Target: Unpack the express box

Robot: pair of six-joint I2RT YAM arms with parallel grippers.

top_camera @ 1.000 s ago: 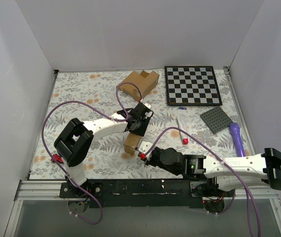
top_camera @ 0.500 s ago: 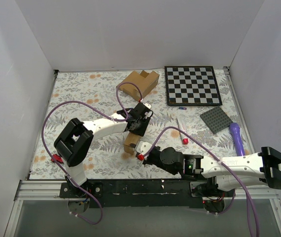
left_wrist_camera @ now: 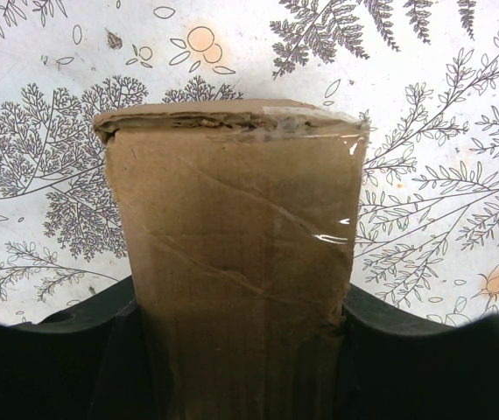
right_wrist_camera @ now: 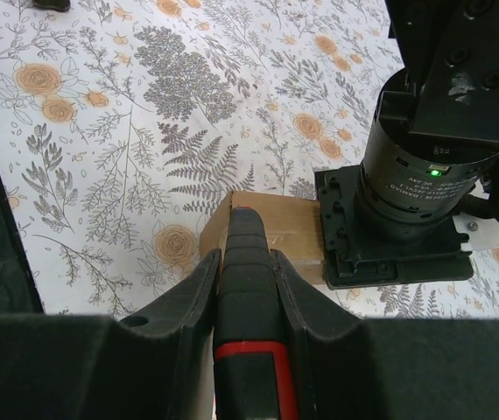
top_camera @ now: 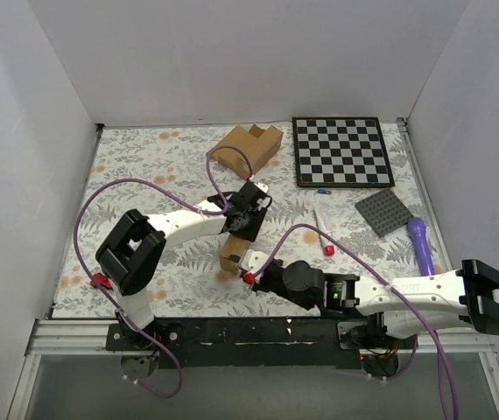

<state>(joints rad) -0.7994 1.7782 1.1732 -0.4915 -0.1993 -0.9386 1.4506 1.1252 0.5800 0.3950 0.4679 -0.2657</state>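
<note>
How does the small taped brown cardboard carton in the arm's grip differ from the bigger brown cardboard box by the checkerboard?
The small brown cardboard carton is sealed with clear tape; the bigger brown cardboard box is open, flaps up. The carton is clamped in the left gripper; the bigger box sits untouched. Both are plain brown cardboard.

Sealed, taped brown express box [left_wrist_camera: 236, 254]

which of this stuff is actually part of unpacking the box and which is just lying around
In the job: express box, in the left fingers; black-and-red tool, in the right fingers.
Lying about: notched cardboard box, chessboard, grey studded plate, purple stick, red-capped tube.
</note>
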